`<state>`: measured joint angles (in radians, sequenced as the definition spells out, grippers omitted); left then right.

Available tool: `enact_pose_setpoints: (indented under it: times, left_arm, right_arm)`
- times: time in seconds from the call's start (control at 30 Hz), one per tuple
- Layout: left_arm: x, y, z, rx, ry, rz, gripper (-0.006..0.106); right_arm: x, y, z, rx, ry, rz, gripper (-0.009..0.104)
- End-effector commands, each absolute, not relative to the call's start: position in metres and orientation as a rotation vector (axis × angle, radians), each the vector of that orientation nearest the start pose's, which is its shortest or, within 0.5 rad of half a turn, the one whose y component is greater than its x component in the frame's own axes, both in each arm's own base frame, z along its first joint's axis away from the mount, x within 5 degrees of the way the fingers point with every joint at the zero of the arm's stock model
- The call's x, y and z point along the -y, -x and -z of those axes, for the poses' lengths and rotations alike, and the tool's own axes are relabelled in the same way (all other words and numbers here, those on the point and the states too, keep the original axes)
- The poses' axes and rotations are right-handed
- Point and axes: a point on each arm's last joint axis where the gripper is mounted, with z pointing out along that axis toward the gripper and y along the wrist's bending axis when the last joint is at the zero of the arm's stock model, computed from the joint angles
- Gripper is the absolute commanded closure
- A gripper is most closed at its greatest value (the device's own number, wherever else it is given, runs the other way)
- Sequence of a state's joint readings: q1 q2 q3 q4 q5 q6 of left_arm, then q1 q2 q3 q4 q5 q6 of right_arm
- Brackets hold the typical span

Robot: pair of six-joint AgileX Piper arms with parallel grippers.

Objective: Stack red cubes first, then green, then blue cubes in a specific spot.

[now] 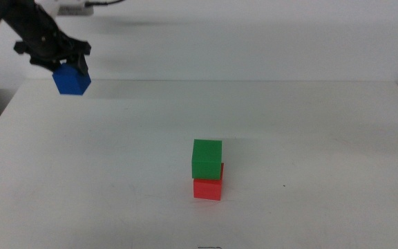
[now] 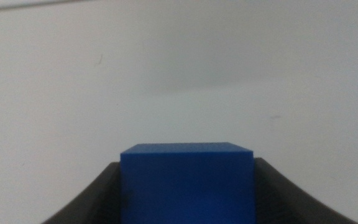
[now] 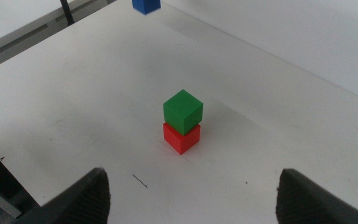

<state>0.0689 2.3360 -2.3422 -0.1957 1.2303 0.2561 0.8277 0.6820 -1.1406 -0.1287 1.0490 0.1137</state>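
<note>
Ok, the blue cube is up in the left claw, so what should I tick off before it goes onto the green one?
1. Grip: left claw holds the small solid blue cube between both jaws, clear of the white tabletop. Ok.
2. Base: small solid green cube sits on the small solid red cube. Ok.
3. Alignment: the green cube looks slightly twisted and offset on the red. Still ok; lower gently.
4. Landing face: the green cube's top is bare. Ok.
5. Path: nothing lies on the table between the blue cube and the stack. Ok.
6. Right claw: open, back from the stack. Ok.
</note>
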Motion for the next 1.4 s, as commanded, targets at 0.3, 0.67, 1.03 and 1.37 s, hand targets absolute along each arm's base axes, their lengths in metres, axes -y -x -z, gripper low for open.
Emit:
enact_pose_setpoints:
  times: [0.3,0.67,1.03,1.37]
  left_arm:
    - [0.026,-0.390,-0.369,-2.431,-0.081,0.155,0.100]
    - [0.153,-0.306,-0.382,-2.485,-0.140,0.098,0.100]
    - [0.239,-0.284,-0.352,-2.489,-0.207,0.231,0.100]
    - [0.257,-0.296,-0.331,-2.490,-0.179,0.269,0.100]
  right_arm:
    - [-0.057,-0.068,-0.448,-1.875,0.709,-0.422,0.022]
    - [-0.057,-0.068,-0.448,-1.876,0.709,-0.423,0.022]
    - [-0.057,-0.068,-0.448,-1.876,0.709,-0.423,0.022]
    - [-0.057,-0.068,-0.448,-1.876,0.709,-0.422,0.022]
